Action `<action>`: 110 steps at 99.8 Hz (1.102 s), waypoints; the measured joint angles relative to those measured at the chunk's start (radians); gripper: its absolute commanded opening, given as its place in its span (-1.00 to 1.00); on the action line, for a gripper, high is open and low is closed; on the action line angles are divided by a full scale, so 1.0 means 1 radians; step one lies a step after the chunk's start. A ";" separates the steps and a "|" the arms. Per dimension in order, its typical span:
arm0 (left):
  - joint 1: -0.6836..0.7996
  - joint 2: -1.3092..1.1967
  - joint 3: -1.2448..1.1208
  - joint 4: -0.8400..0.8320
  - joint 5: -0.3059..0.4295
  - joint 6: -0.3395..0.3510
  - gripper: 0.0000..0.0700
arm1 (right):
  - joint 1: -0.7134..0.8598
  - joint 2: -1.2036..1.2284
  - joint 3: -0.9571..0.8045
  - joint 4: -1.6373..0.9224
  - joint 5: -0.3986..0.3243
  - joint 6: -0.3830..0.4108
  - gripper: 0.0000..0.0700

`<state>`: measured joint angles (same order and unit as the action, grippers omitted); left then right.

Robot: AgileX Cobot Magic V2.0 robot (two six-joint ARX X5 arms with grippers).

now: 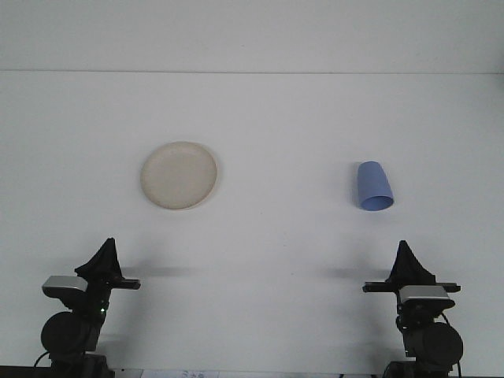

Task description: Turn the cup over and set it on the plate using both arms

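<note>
With both grippers (108, 246) (406, 249) parked near, apparently closed and empty, the right should open first — take the far-right cup (373, 187) by its side for flipping onto the plate (179, 175).

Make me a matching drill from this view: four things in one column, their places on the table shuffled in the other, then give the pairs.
Things:
1. plate
2. cup
3. left gripper
4. right gripper

Places:
A. near edge, right corner
B. left of centre, mid-table
C. near edge, left corner
D. right of centre, mid-table

Pairs: 1-B, 2-D, 3-C, 4-A
</note>
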<state>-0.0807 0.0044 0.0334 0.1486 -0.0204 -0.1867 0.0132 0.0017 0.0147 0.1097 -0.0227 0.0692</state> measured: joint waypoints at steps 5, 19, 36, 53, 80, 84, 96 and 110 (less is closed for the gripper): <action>0.000 0.000 0.000 0.000 0.000 0.000 -0.96 | 0.000 0.000 0.000 0.001 -0.001 0.000 -1.00; 0.000 0.000 0.000 0.000 0.000 0.000 -0.96 | 0.000 0.000 0.000 0.005 -0.004 0.017 -1.00; 0.000 0.000 0.000 0.000 0.000 0.000 -0.96 | 0.000 0.006 0.069 -0.084 -0.003 0.026 -1.00; 0.000 0.000 0.000 0.000 0.000 0.000 -0.96 | 0.000 0.108 0.260 -0.264 -0.003 0.026 -1.00; 0.000 0.000 0.000 0.000 0.000 0.000 -0.96 | 0.000 0.422 0.544 -0.501 -0.003 0.026 -1.00; 0.000 0.000 0.000 0.000 0.000 0.000 -0.96 | 0.000 0.454 0.568 -0.495 -0.003 0.026 -1.00; 0.000 0.000 0.000 0.000 0.000 0.000 -0.96 | 0.000 0.513 0.580 -0.438 -0.003 0.026 -0.87; 0.000 0.000 0.000 0.000 0.000 0.000 -0.96 | 0.000 0.554 0.580 -0.406 -0.003 0.026 0.17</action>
<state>-0.0807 0.0044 0.0334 0.1486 -0.0204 -0.1867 0.0132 0.5556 0.5949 -0.2966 -0.0254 0.0952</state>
